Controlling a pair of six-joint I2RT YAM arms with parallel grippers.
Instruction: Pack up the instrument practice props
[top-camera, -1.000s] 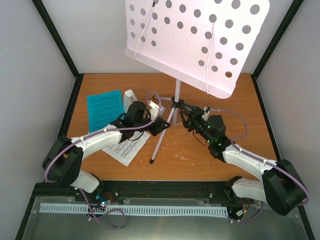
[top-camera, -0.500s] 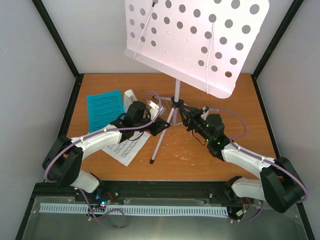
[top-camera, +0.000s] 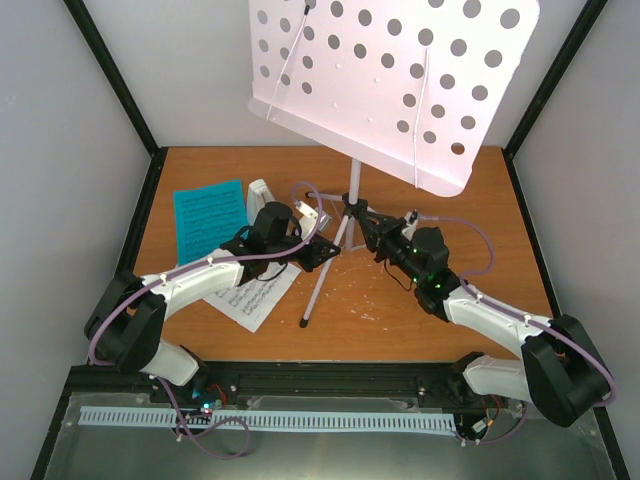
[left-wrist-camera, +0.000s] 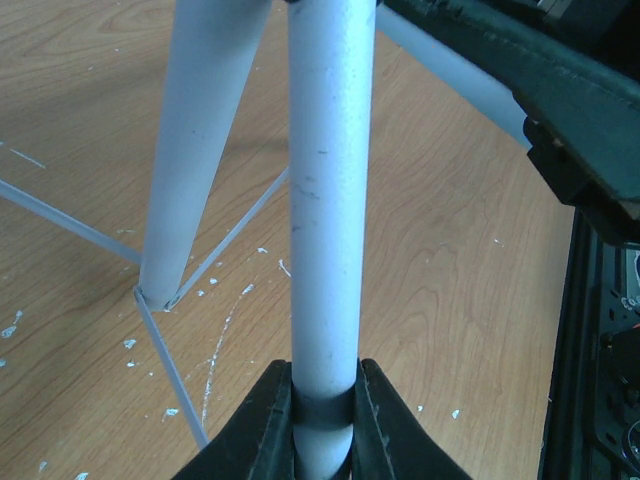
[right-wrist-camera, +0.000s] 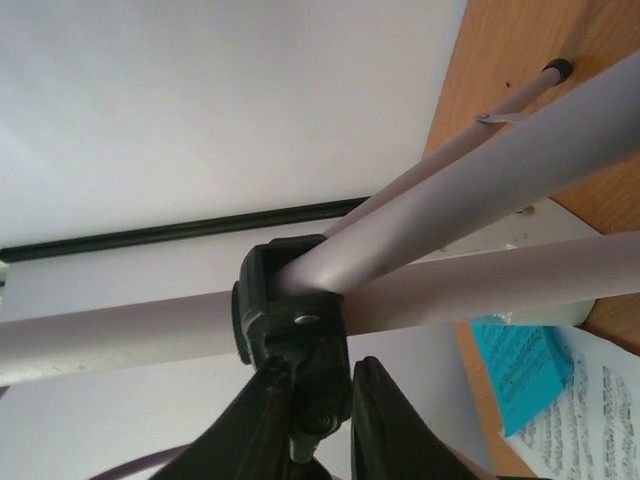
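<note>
Staying put, left fingers clamp a music stand leg, right fingers its hub.

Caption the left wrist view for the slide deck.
Left gripper clamped on a music stand leg above the scuffed wooden table.

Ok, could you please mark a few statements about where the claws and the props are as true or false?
1. The left claw is clamped on a tripod leg of the music stand. True.
2. The music stand lies flat on the table. False: it stands upright on its tripod.
3. The right claw is closed on the stand's black collar. True.
4. The blue page rests on the stand's tray. False: it lies on the table, left of the stand.
5. The metronome is in a claw. False: it stands on the table beside the blue page.
</note>
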